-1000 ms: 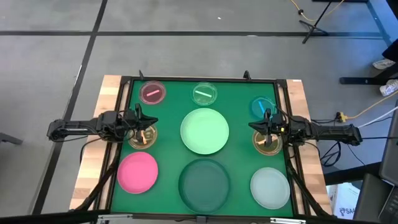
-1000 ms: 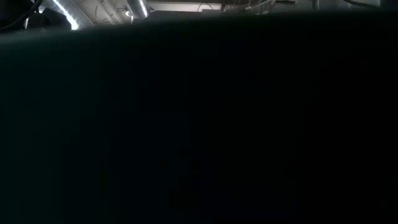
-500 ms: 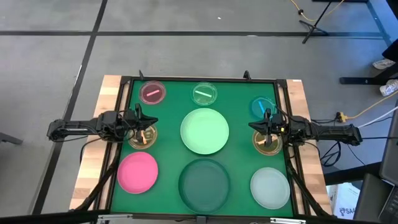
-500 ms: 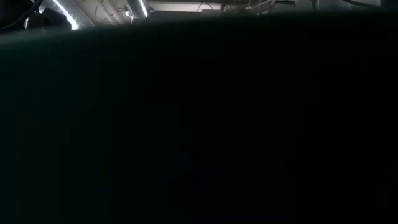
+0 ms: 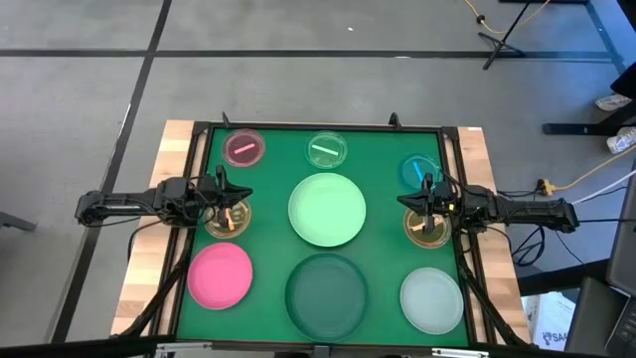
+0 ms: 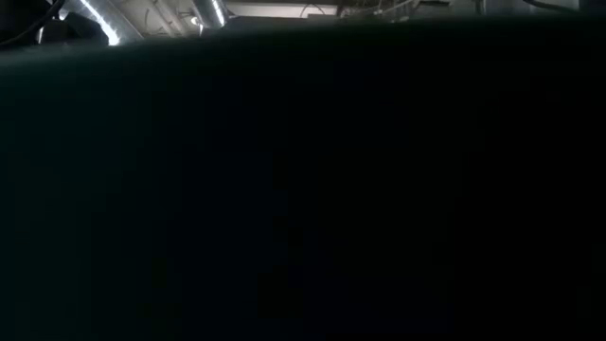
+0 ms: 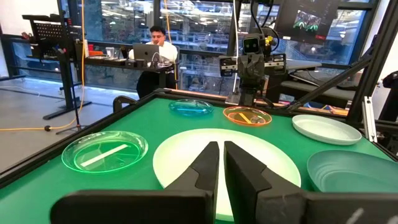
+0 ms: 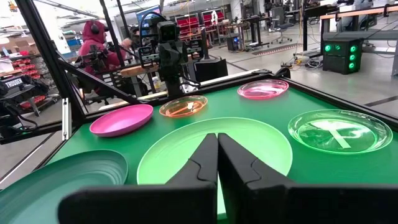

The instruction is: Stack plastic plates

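Observation:
Nine plates lie apart on the green mat. The light green plate (image 5: 327, 209) sits in the middle, with the pink plate (image 5: 220, 275), dark green plate (image 5: 327, 294) and whitish plate (image 5: 431, 300) along the near side. Clear pink (image 5: 244, 148), green (image 5: 326, 150) and blue (image 5: 419, 171) dishes line the far side. My left gripper (image 5: 245, 196) (image 7: 221, 152) hangs shut over an amber dish (image 5: 229, 218). My right gripper (image 5: 401, 202) (image 8: 217, 146) hangs shut over a second amber dish (image 5: 428, 227). Both point at the light green plate (image 7: 180, 155) (image 8: 249, 143).
A raised black frame (image 5: 203, 179) borders the mat, with wooden table strips outside it. The low view is blocked by a dark surface (image 6: 303, 189) right in front of it. People sit at desks (image 7: 155, 46) beyond the table.

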